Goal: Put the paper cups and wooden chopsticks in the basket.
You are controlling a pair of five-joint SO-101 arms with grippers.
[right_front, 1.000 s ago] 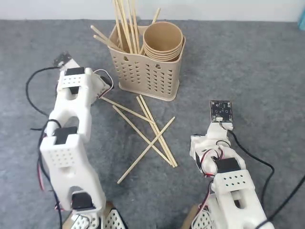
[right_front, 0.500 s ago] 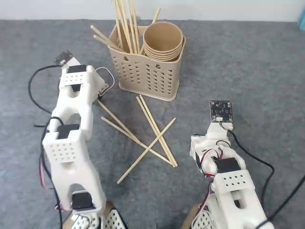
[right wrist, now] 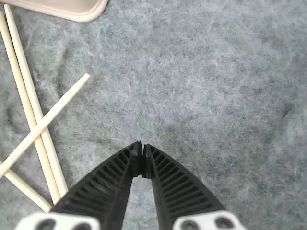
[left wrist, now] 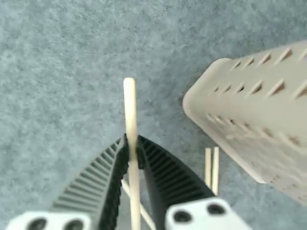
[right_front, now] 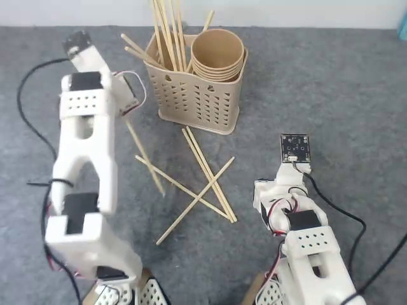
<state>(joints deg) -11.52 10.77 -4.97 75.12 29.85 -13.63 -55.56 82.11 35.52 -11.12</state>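
A tan slotted basket (right_front: 194, 95) stands at the back of the grey mat and holds stacked paper cups (right_front: 217, 54) and several upright wooden chopsticks (right_front: 166, 32). My left gripper (left wrist: 132, 143) is shut on one chopstick (left wrist: 129, 115), just left of the basket wall (left wrist: 254, 110). In the high view that held chopstick (right_front: 145, 155) slants from the left gripper (right_front: 127, 113) down to the mat. Several loose chopsticks (right_front: 206, 171) lie crossed in front of the basket. My right gripper (right wrist: 142, 147) is shut on nothing, low over bare mat beside the loose chopsticks (right wrist: 29, 110).
The right arm (right_front: 299, 216) rests at the front right, its wrist camera board (right_front: 294, 147) pointing toward the basket. Black cables (right_front: 28, 114) loop beside the left arm. Bare mat stretches right of the basket, whose corner (right wrist: 72, 9) shows in the right wrist view.
The left arm has risen and swung toward the back with the chopstick in its gripper; the stick's free end has swung left across the mat. The right arm has not moved.
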